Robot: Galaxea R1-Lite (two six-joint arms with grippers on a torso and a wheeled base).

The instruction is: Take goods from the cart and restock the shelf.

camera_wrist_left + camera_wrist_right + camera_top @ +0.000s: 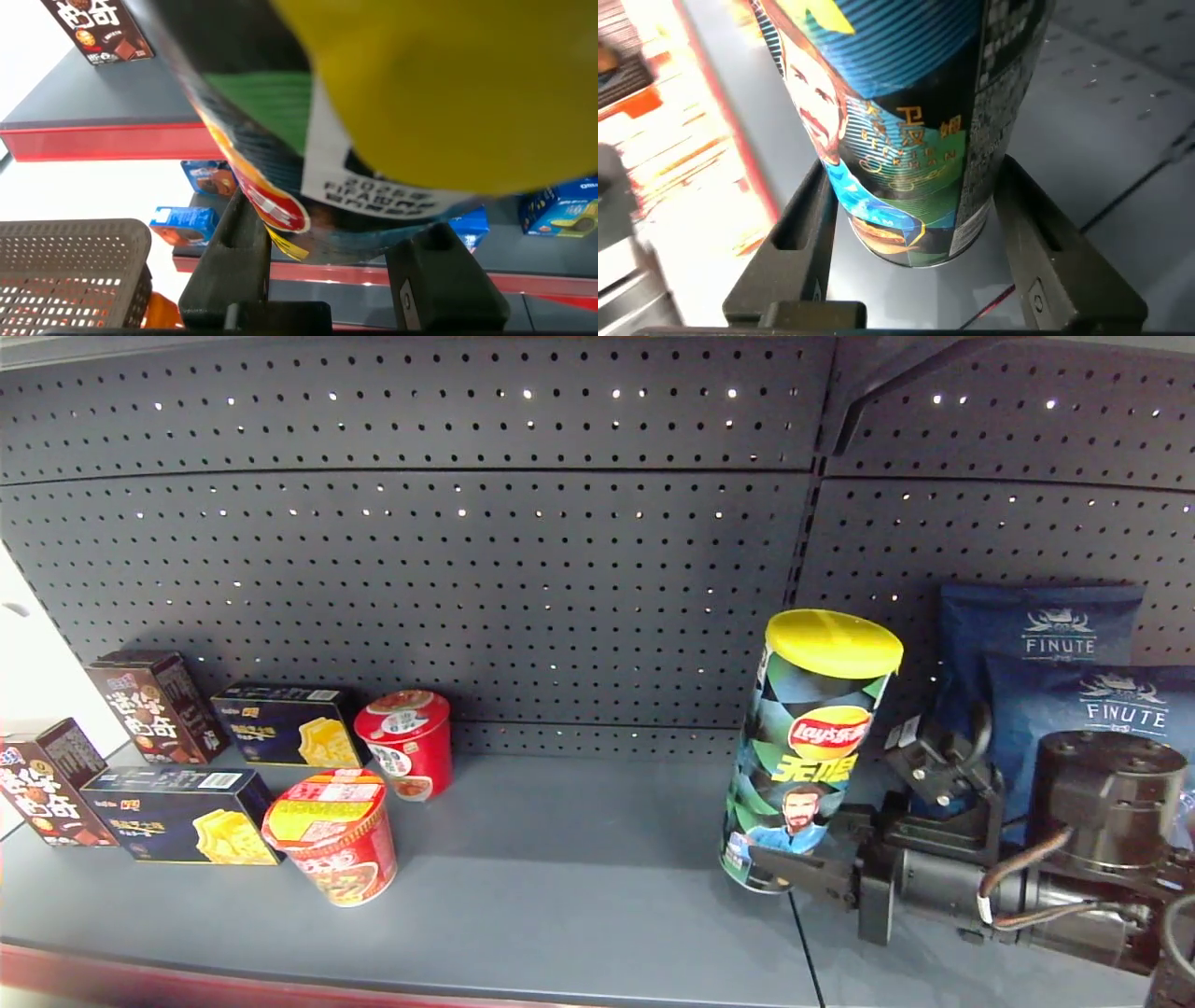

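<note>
Head view: a tall, printed chip can [812, 747] with a glossy yellow lid is held slightly tilted above the smooth grey metal shelf [579, 877], and the right gripper [775, 873] pinches its base.

Left wrist view: the left gripper [336, 252] clamps a second chip can [392, 112], a cylinder with a yellow lid.

Right wrist view: flat black fingers [799, 233] press the tube's rounded sides.

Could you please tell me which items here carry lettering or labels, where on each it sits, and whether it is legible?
Chip can in the right gripper: red-and-yellow logo above big yellow characters, legible.
Blue bags: white word under a crest, legible.
Boxes: large front characters legible, small labels not.
Noodle cups: print too small.
Second can in the left gripper: black print on white, blurred.
</note>
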